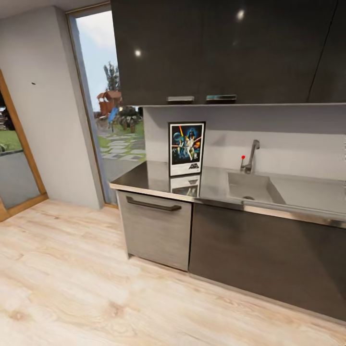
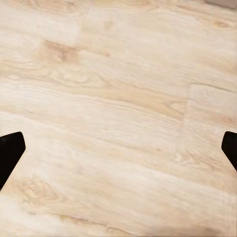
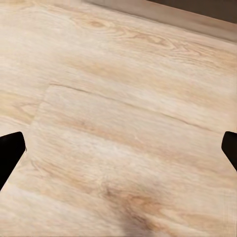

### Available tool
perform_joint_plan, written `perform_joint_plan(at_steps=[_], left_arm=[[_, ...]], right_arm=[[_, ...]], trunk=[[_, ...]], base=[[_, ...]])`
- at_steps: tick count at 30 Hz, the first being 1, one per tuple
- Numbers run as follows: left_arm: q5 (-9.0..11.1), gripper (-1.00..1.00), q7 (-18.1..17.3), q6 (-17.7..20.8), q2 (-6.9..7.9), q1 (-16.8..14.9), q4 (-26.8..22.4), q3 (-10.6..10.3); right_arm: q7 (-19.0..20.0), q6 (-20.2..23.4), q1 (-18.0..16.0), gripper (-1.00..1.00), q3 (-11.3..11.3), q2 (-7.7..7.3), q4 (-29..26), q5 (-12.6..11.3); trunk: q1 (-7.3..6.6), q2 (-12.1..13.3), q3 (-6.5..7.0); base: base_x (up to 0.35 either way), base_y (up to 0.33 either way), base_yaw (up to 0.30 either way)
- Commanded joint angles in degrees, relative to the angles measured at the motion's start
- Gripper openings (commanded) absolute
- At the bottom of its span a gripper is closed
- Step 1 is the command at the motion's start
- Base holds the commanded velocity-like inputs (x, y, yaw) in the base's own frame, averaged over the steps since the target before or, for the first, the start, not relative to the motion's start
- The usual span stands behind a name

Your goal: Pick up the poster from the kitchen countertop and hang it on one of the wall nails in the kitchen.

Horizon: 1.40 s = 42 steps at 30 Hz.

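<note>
From the head camera I see the poster [image 1: 187, 148] standing upright on the steel bench [image 1: 144, 179], clear of the grey wall under the dark upper cabinets [image 1: 226, 50], left of the sink [image 1: 254, 187] and its tap [image 1: 250, 156]. On the pale wall at the left, beside the tall window [image 1: 113, 103], there is a small dark speck that I take for a wall nail [image 1: 33, 83]. In both wrist cameras my left fingers [image 2: 11, 150] and right fingers [image 3: 11, 150] are spread wide with nothing between them, above the light wood floor [image 2: 118, 98].
</note>
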Motion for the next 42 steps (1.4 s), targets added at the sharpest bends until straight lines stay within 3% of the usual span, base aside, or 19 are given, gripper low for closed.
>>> perform_joint_plan(at_steps=[1,16,22,23,24,25,27,29,31,34,35,38,39,42], left_arm=[[-0.2,1.00,0.0,0.0,-0.02,0.0,-0.1,0.0],[-0.2,1.00,0.0,0.0,-0.05,0.0,0.8,0.0],[-0.2,1.00,0.3,-0.3,-0.05,0.0,1.4,0.0],[-0.1,1.00,0.2,-0.5,-0.11,0.0,0.3,-0.2],[-0.1,1.00,0.1,-0.3,-0.23,0.0,-4.0,-0.4],[-0.1,1.00,0.0,0.1,-0.31,0.0,-8.9,-0.5],[-0.1,1.00,0.0,0.9,-0.38,0.0,-14.2,-0.8],[-0.1,1.00,0.0,5.3,-1.00,0.0,-24.7,-1.4],[0.0,1.00,0.1,10.3,-2.30,0.0,-31.7,-1.6],[0.0,1.00,0.1,15.2,-3.92,-0.6,-36.2,-1.8],[0.0,1.00,0.1,19.2,-5.44,-4.0,-38.4,-1.9],[0.0,1.00,0.1,22.8,-6.45,-9.3,-39.0,-2.1],[0.0,1.00,0.1,25.4,-6.85,-13.3,-38.5,-2.1],[0.2,1.00,0.2,28.6,-7.22,-19.3,-37.0,-2.2]], right_arm=[[0.0,-0.2,0.0,1.00,0.0,0.01,0.0,0.0],[0.0,-0.3,0.0,1.00,0.1,0.00,0.1,0.1],[-0.2,-0.4,0.0,1.00,0.0,-0.03,0.1,0.0],[-0.3,-0.4,0.0,1.00,-0.1,-0.87,0.1,0.0],[-0.3,-0.4,0.0,1.00,-0.2,-1.40,0.1,-0.1],[-0.3,-0.4,0.0,1.00,-0.2,-1.64,0.1,-0.1],[-0.3,-0.5,0.0,1.00,-0.3,-1.81,0.1,-0.2],[-0.3,-1.2,0.0,1.00,-0.5,-2.18,0.0,-0.3],[-0.3,-2.8,0.0,1.00,-1.8,-2.64,0.0,-0.3],[-0.3,-5.1,0.0,1.00,-4.8,-2.92,-0.2,-0.3],[-0.2,-7.0,0.0,1.00,-7.9,-3.06,-0.4,-0.4],[-0.1,-8.0,0.0,1.00,-9.7,-3.13,-0.7,-0.4],[-0.1,-8.6,0.1,1.00,-10.4,-3.14,-1.3,-0.4],[-0.2,-9.5,0.8,1.00,-11.0,-3.13,-3.1,-0.4]], trunk=[[0.03,0.0,0.00],[0.03,0.0,0.71],[0.03,0.0,0.76],[0.03,0.0,0.76],[0.03,0.0,0.76],[0.03,0.0,0.76],[0.03,0.0,0.76],[0.03,0.0,0.76],[0.03,0.0,0.76],[0.03,0.0,0.76],[0.03,0.0,0.76],[0.03,0.0,0.76],[0.03,0.0,0.76],[0.03,0.0,0.76]], base=[[0.245,0.280,-0.227],[0.229,0.293,-0.241],[0.198,0.128,-0.048],[0.009,0.003,-0.001],[0.005,0.001,0.000],[0.003,0.001,0.000],[0.002,0.001,0.000],[0.001,0.000,0.000],[0.000,0.000,0.000],[0.000,0.000,0.000],[0.000,0.000,0.000],[0.000,0.000,0.000],[0.000,0.000,0.000],[0.000,0.000,0.000]])
